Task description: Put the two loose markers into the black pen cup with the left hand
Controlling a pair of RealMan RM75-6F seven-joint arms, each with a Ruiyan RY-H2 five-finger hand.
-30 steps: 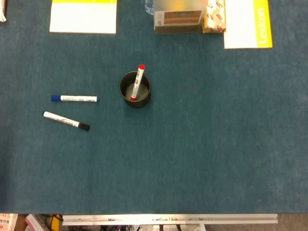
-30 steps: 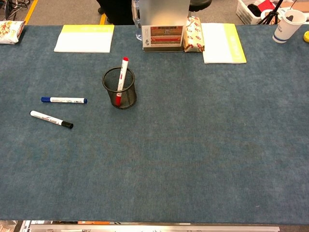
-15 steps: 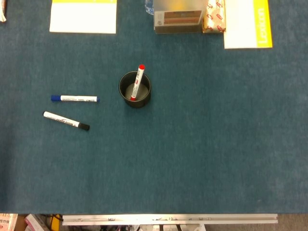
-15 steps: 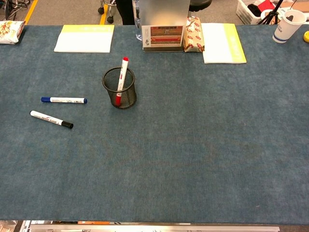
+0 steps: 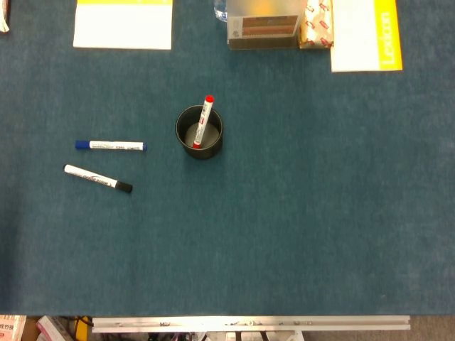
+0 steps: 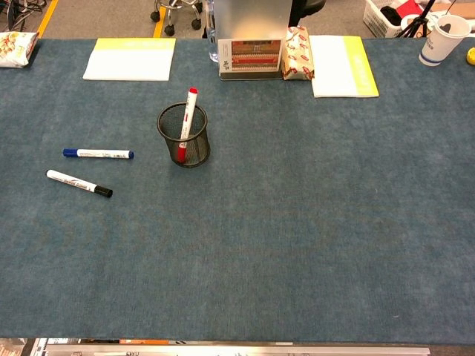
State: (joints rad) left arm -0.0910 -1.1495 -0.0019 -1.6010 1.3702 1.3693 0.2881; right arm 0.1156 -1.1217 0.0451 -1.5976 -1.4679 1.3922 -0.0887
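Observation:
A black mesh pen cup (image 5: 199, 133) (image 6: 183, 135) stands upright on the blue felt table, with a red marker (image 5: 203, 121) (image 6: 186, 123) leaning inside it. Left of the cup a blue-capped marker (image 5: 111, 145) (image 6: 98, 153) lies flat. Just in front of that one a black-capped marker (image 5: 97, 178) (image 6: 79, 183) lies at a slant. Neither view shows either of my hands or arms.
Along the far edge lie a yellow-and-white notepad (image 5: 123, 23) (image 6: 130, 58), a clear stand with a card (image 5: 263, 25) (image 6: 251, 50), a snack packet (image 6: 297, 53), another pad (image 5: 366, 34) (image 6: 339, 66), and a paper cup (image 6: 439, 38) at far right.
Nothing on the table has moved. Behind the far edge, a person and a wheeled chair have shifted.

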